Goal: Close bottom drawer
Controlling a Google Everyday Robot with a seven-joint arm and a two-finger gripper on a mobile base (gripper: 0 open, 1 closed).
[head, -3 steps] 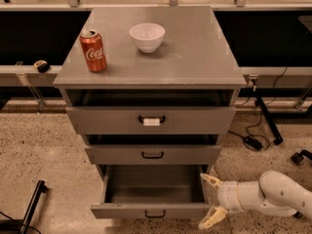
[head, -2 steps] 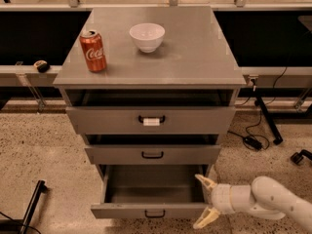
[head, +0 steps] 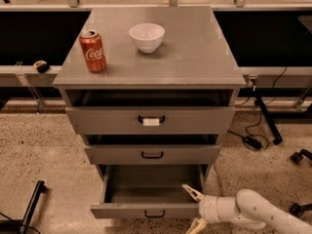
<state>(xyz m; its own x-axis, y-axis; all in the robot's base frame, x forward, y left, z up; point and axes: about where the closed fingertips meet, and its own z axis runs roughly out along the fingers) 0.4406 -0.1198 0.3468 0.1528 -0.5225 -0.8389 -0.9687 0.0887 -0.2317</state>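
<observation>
the bottom drawer point(head: 146, 193) is sitting pulled well out of the grey cabinet, lowest of three, its small black loop handle point(head: 154, 213) facing forward. the white arm point(head: 253, 211) is reaching in from the lower right. the pincer point(head: 194, 209) is sitting at the right end of the drawer's front, spread wide, one finger point(head: 191, 192) pointing over the drawer's right front corner. on the counter point(head: 195, 57), a red cola can point(head: 92, 51) and a white bowl point(head: 146, 37) are standing apart.
</observation>
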